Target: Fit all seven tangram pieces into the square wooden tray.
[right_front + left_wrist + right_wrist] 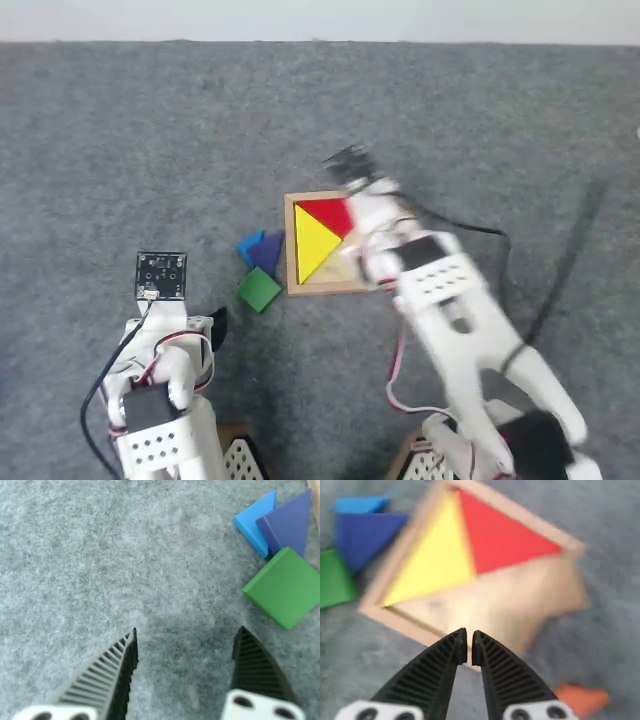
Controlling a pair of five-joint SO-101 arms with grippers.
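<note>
Tray: the square wooden tray (290,250) lies mid-counter (120,140) with two pieces seated. A yellow triangle (315,245) and a red triangle (328,213) meet along one edge and fill the part of the tray nearer the loose cluster; the rest shows bare wood. Judgement: seating the large triangles first fixes the corners for the smaller shapes.

Loose stock: a light blue piece (255,522), a dark blue triangle (289,522) and a green square (285,587) are packed together on the counter just outside the tray's rim, on the left arm's side. An orange piece (582,700) lies on the counter near the tray's opposite side.

Right end effector (469,635): fingers drawn together with nothing between them, tips above the tray's rim beside the bare wood. Judgement: closed tips suit nudging a piece, not picking one up.

Left end effector (187,632): fingers spread wide and empty, over bare counter, near the green square but apart from it. Judgement: it is staged to take from that cluster
</note>
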